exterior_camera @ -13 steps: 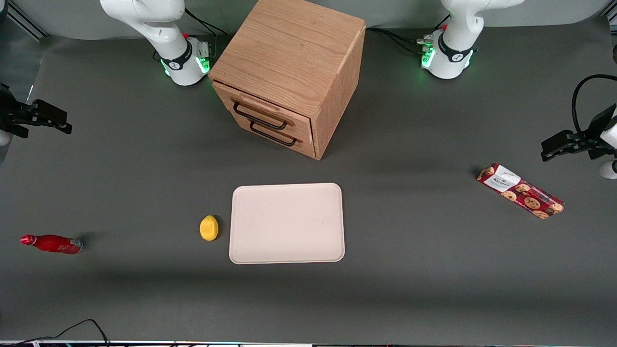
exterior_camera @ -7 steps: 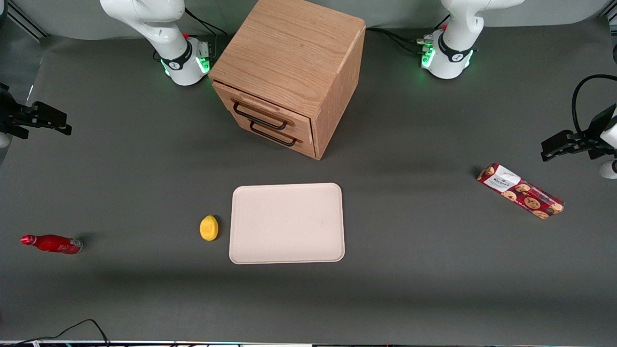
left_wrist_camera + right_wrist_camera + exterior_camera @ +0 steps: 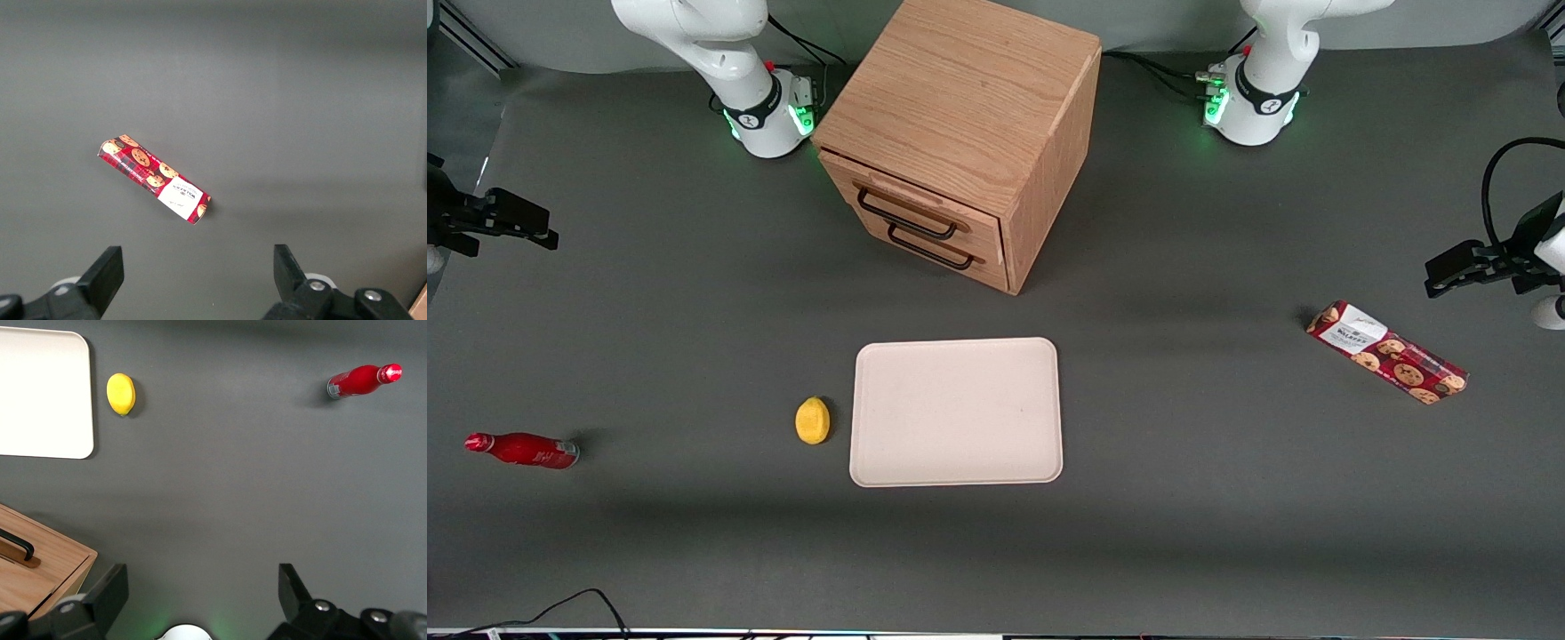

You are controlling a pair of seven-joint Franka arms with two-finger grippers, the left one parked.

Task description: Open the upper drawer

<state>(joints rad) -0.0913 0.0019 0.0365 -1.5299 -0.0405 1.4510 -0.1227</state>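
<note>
Gripper point(image 3: 516, 229) is hanging high over the working arm's end of the table, well apart from the cabinet point(image 3: 960, 107). Fingers point(image 3: 110, 590) are showing spread wide in the right wrist view, nothing between them.

Upper drawer point(image 3: 911, 206) is sitting shut, flush in the cabinet face, directly above the lower drawer point(image 3: 943, 253). The cabinet is standing between the two arm bases, farther from the front camera than the tray point(image 3: 957, 412). Upper handle point(image 3: 905, 219), a black bar, is lying just under a small raised wooden strip point(image 3: 905, 189).

Cabinet is turned: its face is pointing toward the front camera and partly toward the working arm's end. The drawer's long axis, and the bar with it, is running level across that face, slanting nearer the camera toward the parked arm's end.

Judgement: the step in hand is the approach, with nothing yet grasped. To do it well, the wrist should be turning so the fingers straddle the bar across its thickness, near mid-length, coming in square to the skewed face. The upper bar is the one to take; the lower handle point(image 3: 931, 252) is close below and looks alike. The pull should be going straight out along the face's normal, or the drawer may be binding.

Lemon point(image 3: 812, 420), bottle point(image 3: 523, 449) and cookie pack point(image 3: 1387, 352) are lying well clear of that path.
</note>
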